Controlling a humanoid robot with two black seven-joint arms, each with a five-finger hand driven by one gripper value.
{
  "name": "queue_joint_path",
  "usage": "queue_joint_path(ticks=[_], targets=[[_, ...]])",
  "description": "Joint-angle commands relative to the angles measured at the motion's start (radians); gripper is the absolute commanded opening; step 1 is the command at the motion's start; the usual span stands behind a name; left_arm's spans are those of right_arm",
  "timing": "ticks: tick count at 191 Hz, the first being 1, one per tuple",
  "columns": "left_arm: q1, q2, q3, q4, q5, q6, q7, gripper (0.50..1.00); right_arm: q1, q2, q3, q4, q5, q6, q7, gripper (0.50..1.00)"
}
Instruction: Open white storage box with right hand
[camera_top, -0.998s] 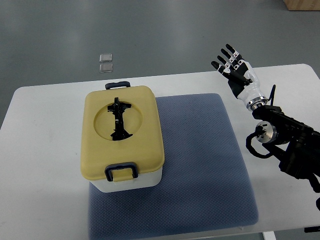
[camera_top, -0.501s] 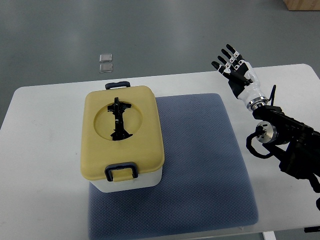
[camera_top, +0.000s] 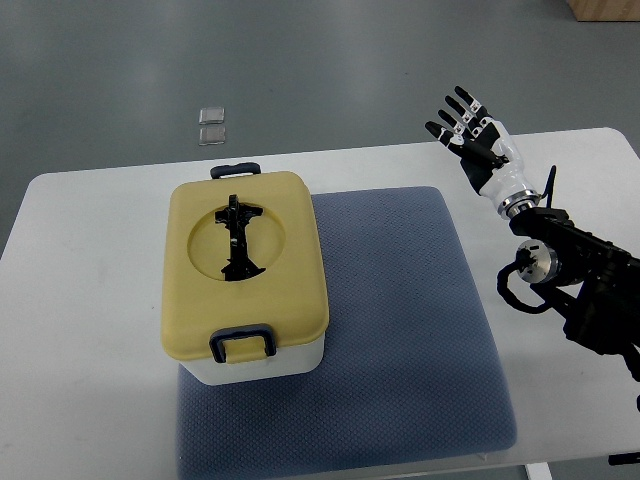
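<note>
The storage box (camera_top: 246, 276) has a white body and a yellow lid, closed. A folded black handle (camera_top: 238, 238) lies in the lid's round recess. Dark latches sit at the near end (camera_top: 242, 341) and the far end (camera_top: 234, 169). The box stands on the left part of a blue-grey mat (camera_top: 400, 320). My right hand (camera_top: 468, 130) is raised over the table's far right, fingers spread and holding nothing, well to the right of the box. The left arm does not show.
The white table (camera_top: 90, 300) carries the mat and box. My right forearm with dark joints and cables (camera_top: 565, 275) lies over the table's right edge. Two small clear squares (camera_top: 211, 125) lie on the grey floor beyond the table.
My right hand and forearm have shifted slightly to the right. The box has not moved.
</note>
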Motion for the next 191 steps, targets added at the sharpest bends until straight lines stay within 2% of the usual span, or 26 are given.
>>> queue_joint_path(ticks=[1,25,76,112,150,191], targets=[[0.0,0.0,0.0,0.001,0.0,0.0,0.0,1.0,0.017,-0.006,-0.01,0.002,-0.005,0.0,0.0,0.93],[0.0,0.0,0.0,0.001,0.0,0.0,0.0,1.0,0.063,-0.038,-0.036,0.014,-0.026,0.002,-0.002,0.93],[0.0,0.0,0.0,0.001,0.0,0.0,0.0,1.0,0.275,-0.185,-0.346,0.08,-0.103,0.002,0.008,0.93],[0.0,0.0,0.0,0.001,0.0,0.0,0.0,1.0,0.512,-0.253,-0.54,0.216,-0.414,0.009,0.015,0.93],[0.0,0.0,0.0,0.001,0.0,0.0,0.0,1.0,0.764,-0.236,-0.714,0.315,-0.776,0.037,0.017,0.93],[0.0,0.0,0.0,0.001,0.0,0.0,0.0,1.0,0.947,-0.128,-0.732,0.341,-0.976,0.157,0.029,0.928]])
